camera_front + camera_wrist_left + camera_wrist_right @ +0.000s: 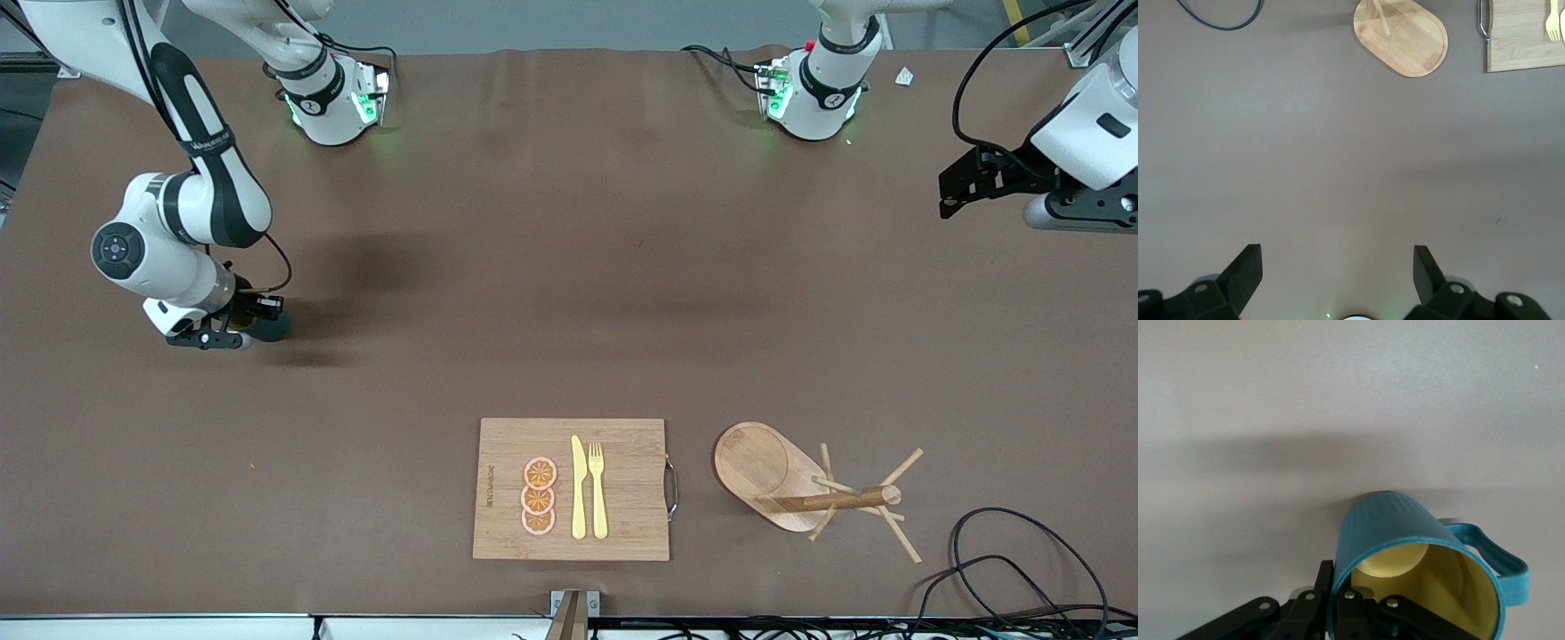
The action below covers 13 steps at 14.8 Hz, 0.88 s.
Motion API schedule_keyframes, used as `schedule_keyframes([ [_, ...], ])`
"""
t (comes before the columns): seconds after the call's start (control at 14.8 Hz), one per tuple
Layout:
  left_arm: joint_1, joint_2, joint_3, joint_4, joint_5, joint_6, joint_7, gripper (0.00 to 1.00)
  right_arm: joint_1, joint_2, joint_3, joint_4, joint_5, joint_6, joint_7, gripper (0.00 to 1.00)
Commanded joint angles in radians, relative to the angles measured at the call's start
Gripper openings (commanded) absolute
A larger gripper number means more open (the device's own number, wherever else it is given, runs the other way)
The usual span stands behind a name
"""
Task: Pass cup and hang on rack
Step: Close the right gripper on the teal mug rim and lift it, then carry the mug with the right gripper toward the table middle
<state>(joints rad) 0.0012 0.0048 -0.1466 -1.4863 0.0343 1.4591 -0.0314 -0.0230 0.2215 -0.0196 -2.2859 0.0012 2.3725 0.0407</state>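
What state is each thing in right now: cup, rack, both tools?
cup: upright on the table, rim pinched by the right tool
rack: standing, pegs bare
right tool: shut on the cup's rim, at the right arm's end
left tool: open, empty, waiting over the left arm's end

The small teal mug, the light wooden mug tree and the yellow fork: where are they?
Teal mug [1395, 527]: right wrist view, ribbed outer wall.
Wooden mug tree [756, 462]: front view, oval base.
Yellow fork [597, 498]: front view, handle.

teal cup [1405, 527], yellow inside, pale wooden rack [773, 471]
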Motion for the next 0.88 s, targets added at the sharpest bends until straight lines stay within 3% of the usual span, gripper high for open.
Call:
schedule_keyframes([
  [0.0,0.019,0.007,0.001,0.009,-0.021,0.015,0.016,1.00,0.067,-0.088,0.004,0.044,0.014,-0.132,0.126,0.00],
  [0.27,0.020,0.020,0.002,0.009,-0.014,0.020,0.014,1.00,0.179,-0.114,0.004,0.158,0.083,-0.321,0.283,0.00],
  [0.54,0.051,0.023,0.004,0.011,-0.019,0.027,0.014,1.00,0.354,-0.140,0.004,0.187,0.146,-0.337,0.584,0.00],
  [0.81,0.071,0.024,0.004,0.011,-0.019,0.035,0.014,1.00,0.595,-0.104,0.003,0.270,0.149,-0.319,0.966,0.00],
])
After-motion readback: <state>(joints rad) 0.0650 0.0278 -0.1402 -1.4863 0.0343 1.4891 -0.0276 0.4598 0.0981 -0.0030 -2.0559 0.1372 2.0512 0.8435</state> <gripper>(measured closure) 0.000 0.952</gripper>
